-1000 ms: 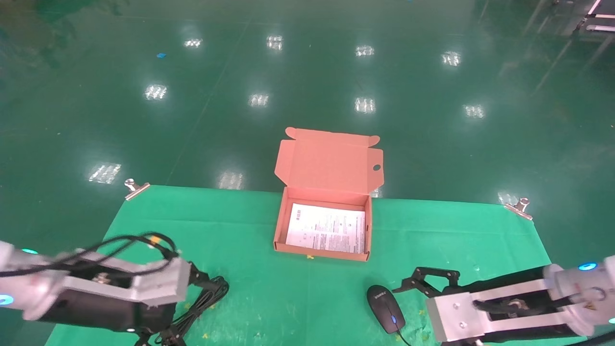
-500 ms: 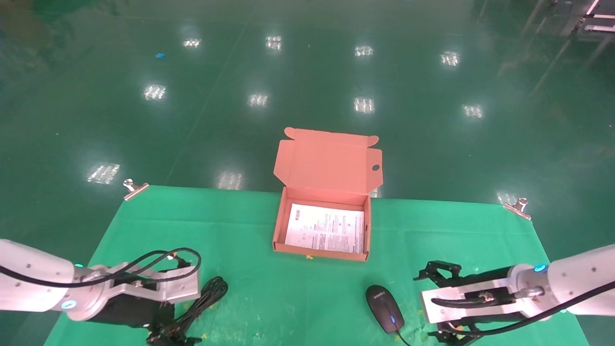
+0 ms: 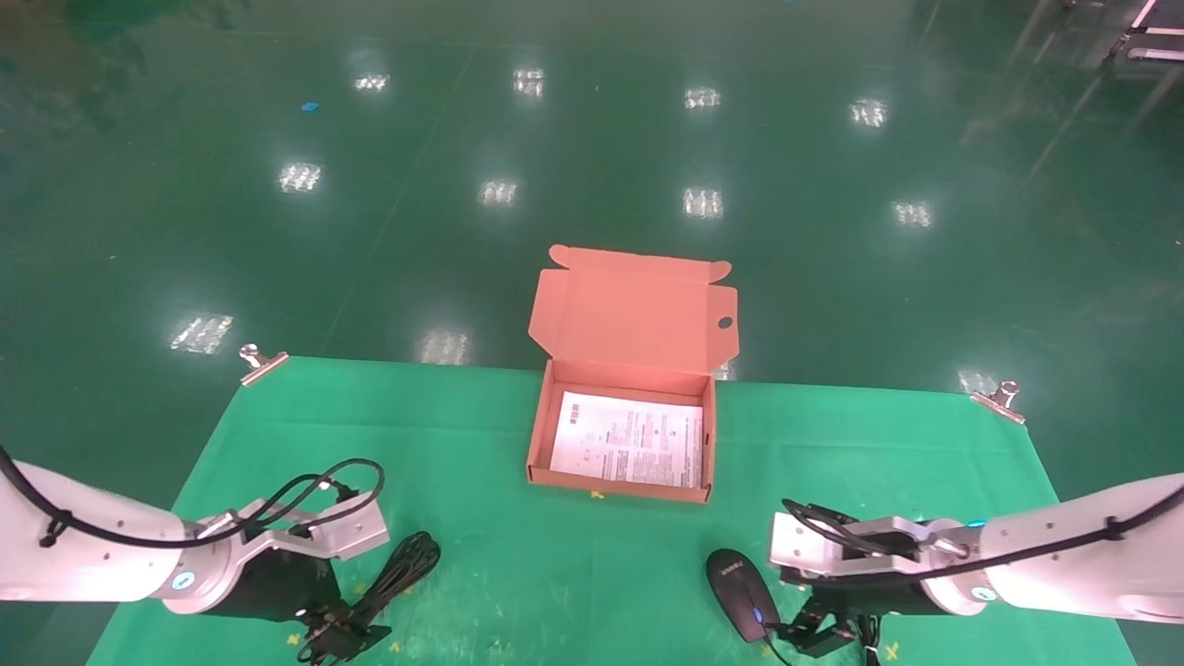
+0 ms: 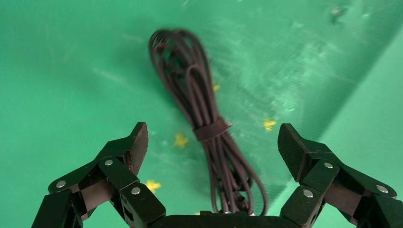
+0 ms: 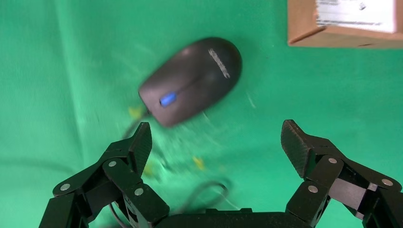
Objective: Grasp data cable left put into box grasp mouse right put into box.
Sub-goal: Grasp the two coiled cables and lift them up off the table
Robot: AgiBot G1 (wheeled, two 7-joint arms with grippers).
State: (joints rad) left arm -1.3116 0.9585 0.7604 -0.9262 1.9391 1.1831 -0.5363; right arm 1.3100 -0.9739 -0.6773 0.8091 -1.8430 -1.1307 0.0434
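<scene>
The data cable (image 3: 400,572), a black coiled bundle with a strap, lies on the green cloth at the near left. My left gripper (image 3: 338,636) hangs just above its near end, open, with a jaw on each side of the bundle (image 4: 205,128) in the left wrist view. The black mouse (image 3: 743,581) with a blue-lit wheel lies at the near right. My right gripper (image 3: 819,633) is open just right of and nearer than the mouse (image 5: 192,80), not touching it. The orange box (image 3: 618,487) stands open at the table's middle, with a white printed sheet inside.
The green cloth (image 3: 518,564) covers the table and is held by metal clips at the far left (image 3: 262,363) and far right (image 3: 999,400). The box lid (image 3: 638,314) stands up behind the box. The mouse cord (image 5: 190,190) trails under the right gripper.
Both arms have come down toward the cloth. The left gripper has lowered over the cable's near end. The right gripper has swung left, close to the mouse. Cable, mouse and box have not moved.
</scene>
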